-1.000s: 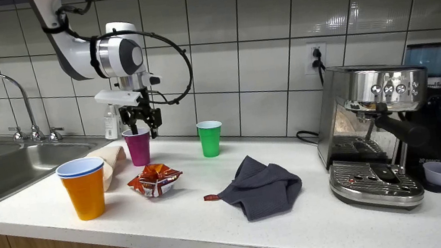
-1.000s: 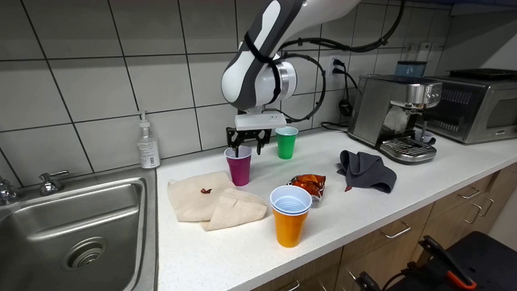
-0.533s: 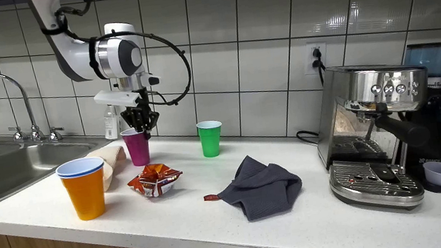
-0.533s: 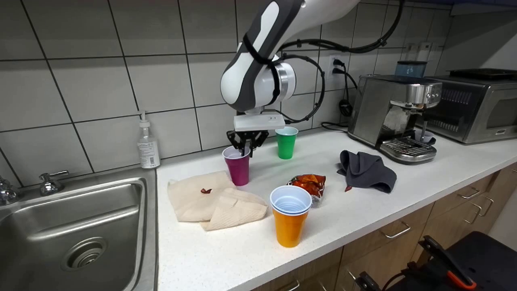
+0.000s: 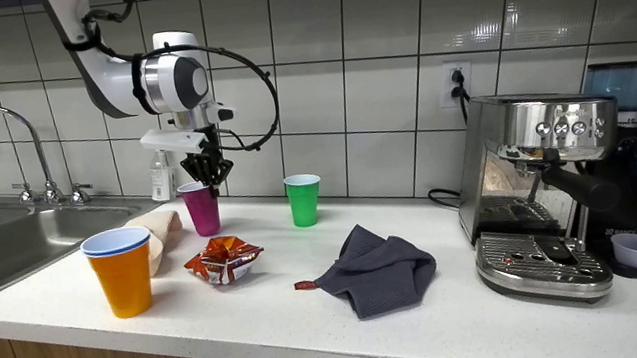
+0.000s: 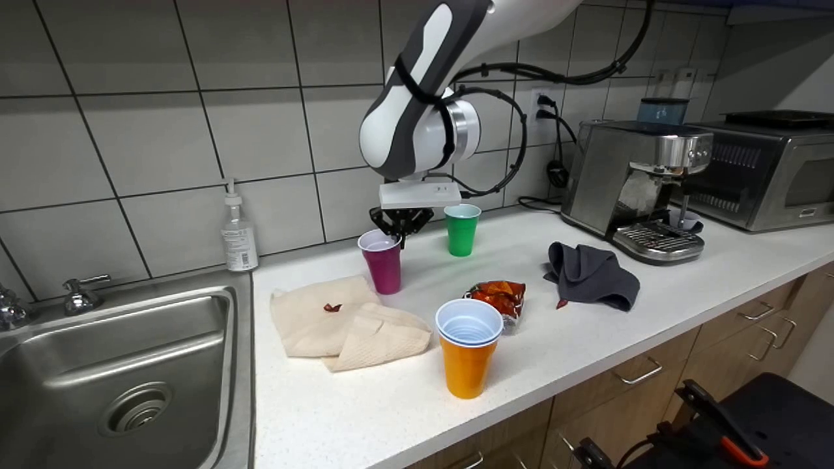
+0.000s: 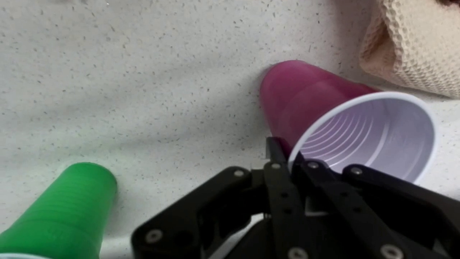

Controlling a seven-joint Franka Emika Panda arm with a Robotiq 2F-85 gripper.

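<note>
A magenta cup (image 7: 302, 90) with a pale lilac inside hangs from my gripper (image 7: 288, 154), which is shut on one side of its rim. One finger (image 7: 274, 149) lies outside the wall and the other is inside, partly hidden by the rim. In both exterior views the magenta cup (image 5: 205, 212) (image 6: 383, 267) leans a little, and its base seems just off the counter. No contents show in the cup. A green cup (image 5: 304, 201) (image 7: 68, 208) stands upright on the counter, apart from the gripper, near the tiled wall.
Near the counter's front are stacked orange cups (image 5: 122, 278). A red snack bag (image 5: 224, 257), beige cloth (image 6: 326, 319) and dark grey cloth (image 5: 383, 270) lie around. The sink (image 6: 241, 365), soap bottle (image 6: 239, 238) and espresso machine (image 5: 535, 172) flank the area.
My gripper has gone from open, with one finger inside the magenta cup, to shut on its rim. Over the last half second the cup has risen slightly and tilted.
</note>
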